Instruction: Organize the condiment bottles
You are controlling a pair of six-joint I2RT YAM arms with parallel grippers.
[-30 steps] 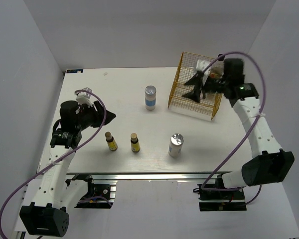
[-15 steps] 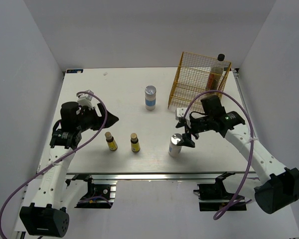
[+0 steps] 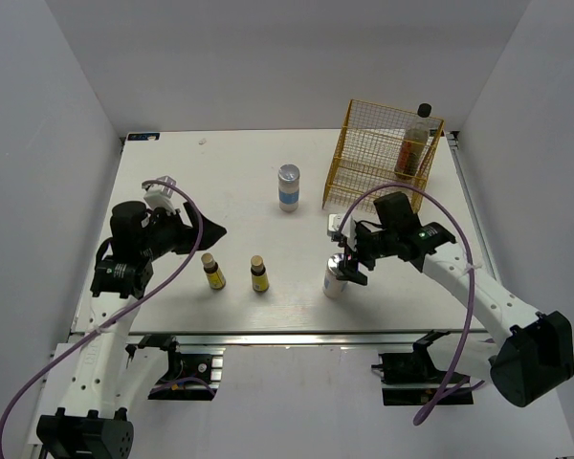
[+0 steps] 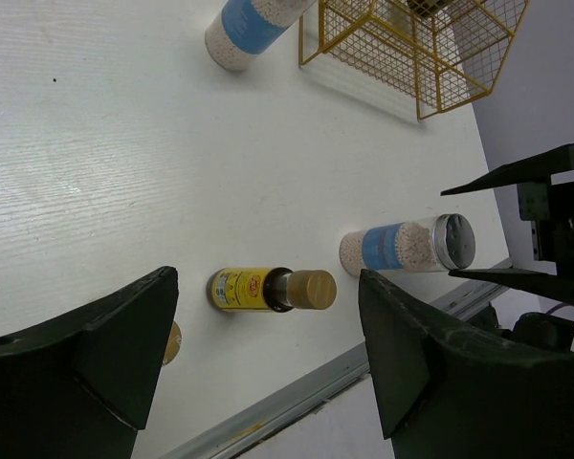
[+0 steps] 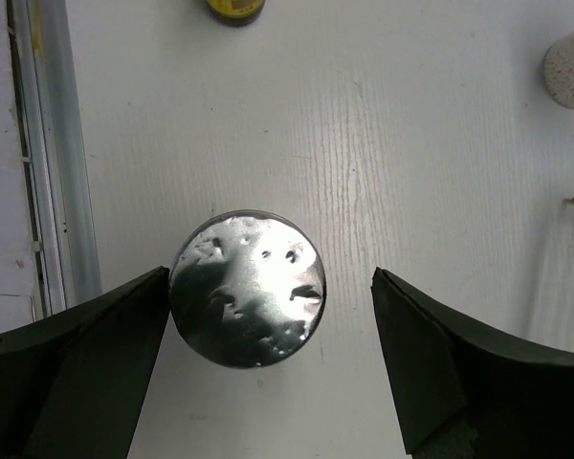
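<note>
Right gripper (image 5: pixel 266 316) has left the yellow rack (image 3: pixel 364 158). The amber bottle (image 3: pixel 413 145) now stands in the rack's back right corner. The gripper has dropped over the near white cylinder (image 3: pixel 336 281) by the front edge, jaws apart, straddling the silver top without gripping it. One bottle stowed; this one looks next. Left gripper (image 4: pixel 263 344) is also spread, hovering by the two tiny bottles (image 3: pixel 213 272). Far white cylinder (image 3: pixel 288 187) untouched mid-table.
</note>
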